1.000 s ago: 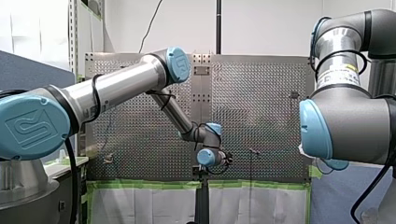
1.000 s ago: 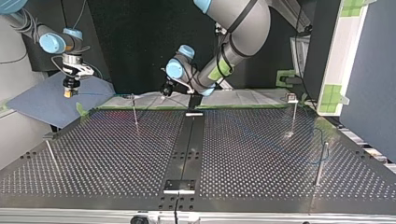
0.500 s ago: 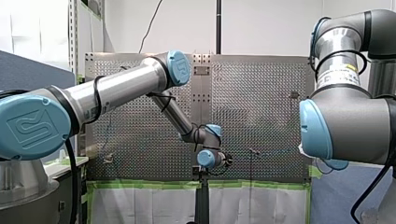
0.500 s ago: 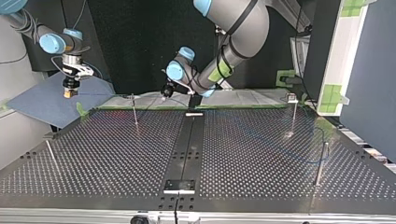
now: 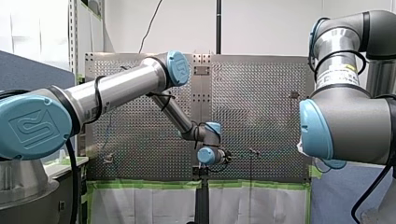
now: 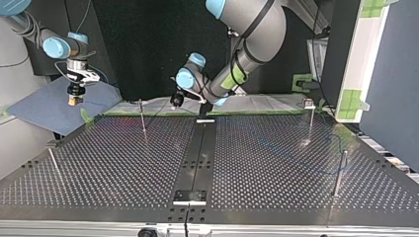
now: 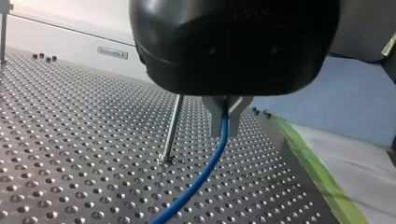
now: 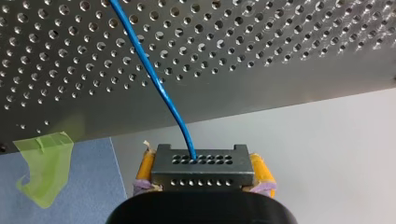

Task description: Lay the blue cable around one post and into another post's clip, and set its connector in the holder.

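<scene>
Top view: over the last second my left end effector [image 6: 174,101] has sunk a little and slid toward the view's left. It is nearer the post [image 6: 142,116] at the far edge of the table [image 6: 123,163], but still apart from it. My right end effector [image 6: 74,99] hangs off the table at the view's left and has hardly shifted.

Front view: the same small creep shows. My left end effector remains short of the post, low at the table's middle.

Left wrist view: the metal fingers [image 7: 212,116] are clamped on the cable [image 7: 208,171], which drops away to the table. The post stands just beside them. The cable passes it on one side and is not yet wrapped, so I judge this move to be the approach to looping that post.

Right wrist view: the yellow pads [image 8: 146,164] are closed on the connector [image 8: 203,165], and the cable leaves its face toward the table. The connector is in the air, not set down anywhere, so the later steps all remain.
</scene>
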Robot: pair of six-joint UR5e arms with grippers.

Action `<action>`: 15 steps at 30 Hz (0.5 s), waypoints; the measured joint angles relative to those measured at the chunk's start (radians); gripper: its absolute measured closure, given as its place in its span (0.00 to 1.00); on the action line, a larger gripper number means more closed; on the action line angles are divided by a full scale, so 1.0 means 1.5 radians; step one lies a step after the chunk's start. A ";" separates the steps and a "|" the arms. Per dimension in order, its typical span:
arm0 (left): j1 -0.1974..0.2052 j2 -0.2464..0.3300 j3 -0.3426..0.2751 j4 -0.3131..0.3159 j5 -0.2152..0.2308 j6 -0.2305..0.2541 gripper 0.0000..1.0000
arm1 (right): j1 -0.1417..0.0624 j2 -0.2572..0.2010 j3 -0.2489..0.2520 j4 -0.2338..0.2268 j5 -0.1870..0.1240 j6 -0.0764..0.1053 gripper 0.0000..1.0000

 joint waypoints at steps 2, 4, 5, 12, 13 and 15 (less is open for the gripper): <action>0.000 0.000 0.001 -0.004 -0.001 0.002 0.68 | 0.000 0.000 0.000 0.002 0.000 -0.001 1.00; 0.000 0.000 0.002 -0.010 -0.005 0.007 0.28 | 0.000 0.001 -0.001 0.004 -0.001 -0.003 1.00; 0.000 0.000 0.002 -0.013 -0.008 0.010 0.28 | 0.000 0.001 -0.001 0.005 -0.001 -0.004 1.00; -0.005 0.003 0.008 -0.029 -0.028 0.045 0.00 | 0.000 0.001 -0.001 0.007 -0.001 -0.006 1.00; -0.006 0.004 0.010 -0.032 -0.028 0.050 0.00 | 0.001 0.001 -0.001 0.007 -0.001 -0.006 1.00; -0.010 0.008 0.013 -0.042 -0.025 0.062 0.00 | 0.002 0.001 0.000 0.006 -0.003 -0.006 1.00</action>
